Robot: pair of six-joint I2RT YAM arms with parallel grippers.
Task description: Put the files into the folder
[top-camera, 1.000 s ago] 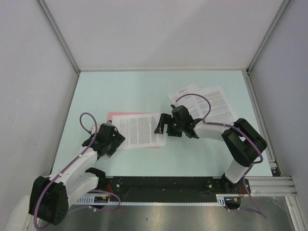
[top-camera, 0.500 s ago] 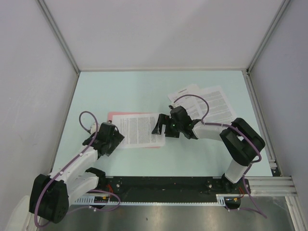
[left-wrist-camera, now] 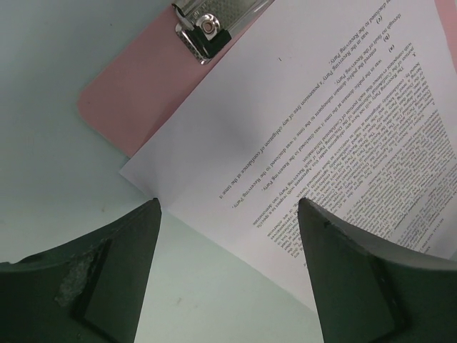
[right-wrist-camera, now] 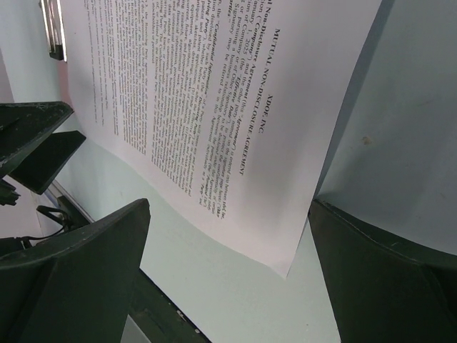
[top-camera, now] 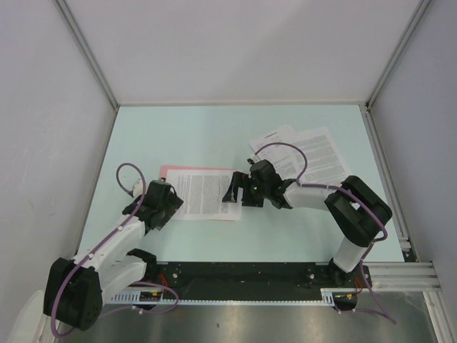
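The pink folder (top-camera: 170, 172) lies flat left of the table's middle, with its metal clip (left-wrist-camera: 211, 21) at its left short edge. One file sheet (top-camera: 207, 193) lies on the folder, slightly skewed, and its near edge overhangs onto the table. In the left wrist view the sheet (left-wrist-camera: 335, 121) reaches up to the clip. My left gripper (top-camera: 168, 204) is open and empty at the sheet's left corner (left-wrist-camera: 227, 236). My right gripper (top-camera: 232, 191) is open and empty at the sheet's right edge, with the sheet's corner (right-wrist-camera: 285, 264) between its fingers (right-wrist-camera: 78, 271).
Two or three more printed sheets (top-camera: 314, 153) lie fanned at the back right, partly under the right arm's cable. White walls with metal posts enclose the pale green table (top-camera: 200, 136). The black base rail (top-camera: 243, 275) runs along the near edge.
My right gripper has moved left, and the sheet has slid left with it, further over the folder. My left gripper has stayed almost in place.
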